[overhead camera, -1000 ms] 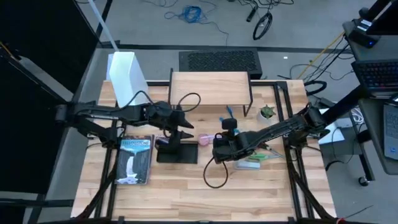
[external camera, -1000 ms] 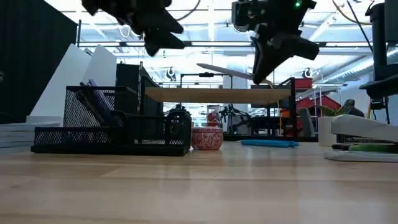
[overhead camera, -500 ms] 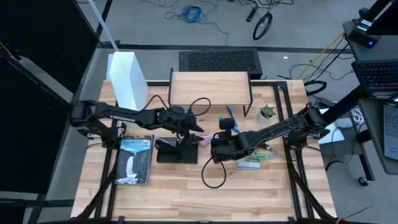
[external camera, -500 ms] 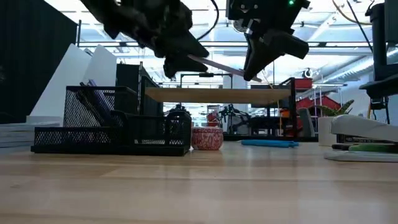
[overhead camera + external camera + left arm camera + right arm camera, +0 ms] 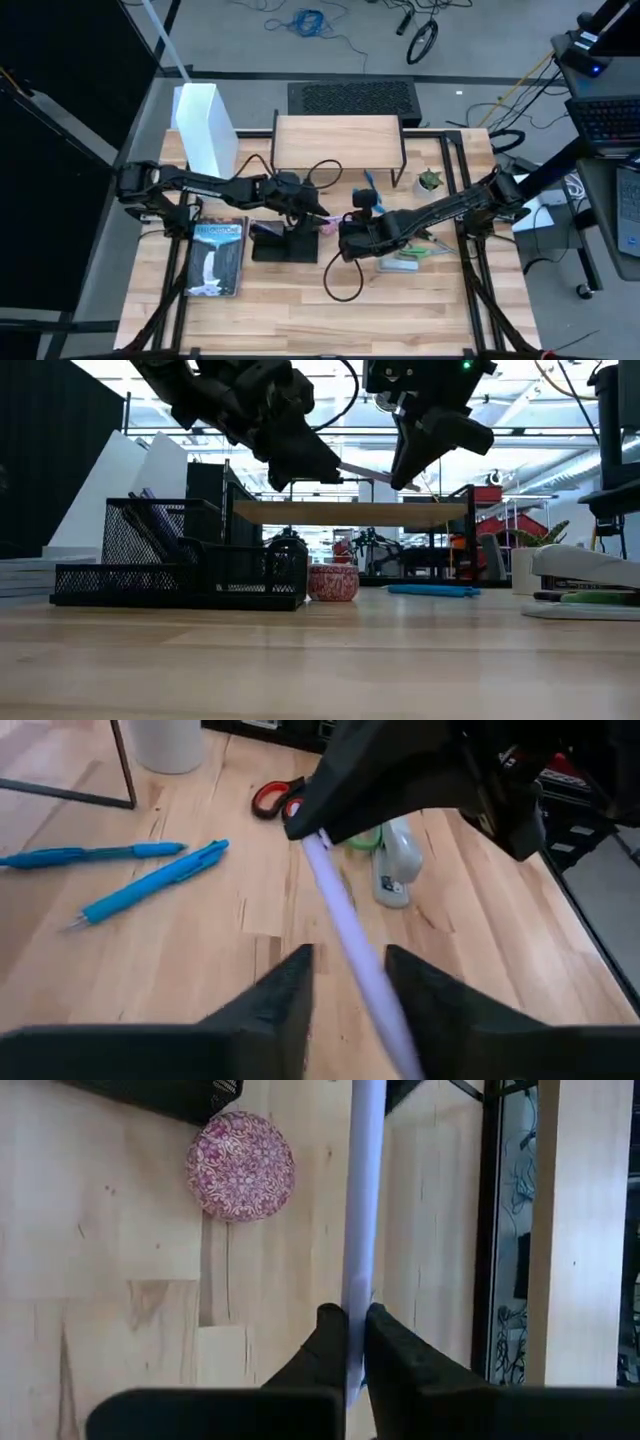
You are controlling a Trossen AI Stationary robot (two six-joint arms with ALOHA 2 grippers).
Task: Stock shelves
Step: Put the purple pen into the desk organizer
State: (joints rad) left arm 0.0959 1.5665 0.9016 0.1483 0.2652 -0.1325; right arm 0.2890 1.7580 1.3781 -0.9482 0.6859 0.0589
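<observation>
We see the wooden table (image 5: pixel 300 300) with the shelves (image 5: pixel 338 138) at its back middle, light-wood top on black legs, nothing on top. In the low view the shelves (image 5: pixel 350 512) sit behind the other items. A tall white file box (image 5: pixel 205 128) stands just left of the shelves. A book (image 5: pixel 218 257) lies flat at the table's left front. A black mesh organizer (image 5: pixel 180 565) sits left of centre, beside the book.

The left gripper (image 5: pixel 322 218) reaches in from the left, above the organizer; its fingers (image 5: pixel 290 1000) are spread, with a thin lavender stick (image 5: pixel 355 945) running between them, and we cannot tell whether they touch it. The right gripper (image 5: pixel 345 238) comes in from the right, just beside the left one, both raised off the table. Its fingers (image 5: pixel 335 1350) are clamped on one end of the lavender stick (image 5: pixel 362 1200). In the low view the stick (image 5: pixel 365 473) spans between the two grippers, tilted.

Smaller things: a stapler (image 5: pixel 400 262) at the right, a small potted plant (image 5: pixel 429 180) by the shelves' right leg, a round pink floral tin (image 5: pixel 240 1166) on the table under the grippers, two blue pens (image 5: pixel 150 880), scissors with red handles (image 5: pixel 275 798).
</observation>
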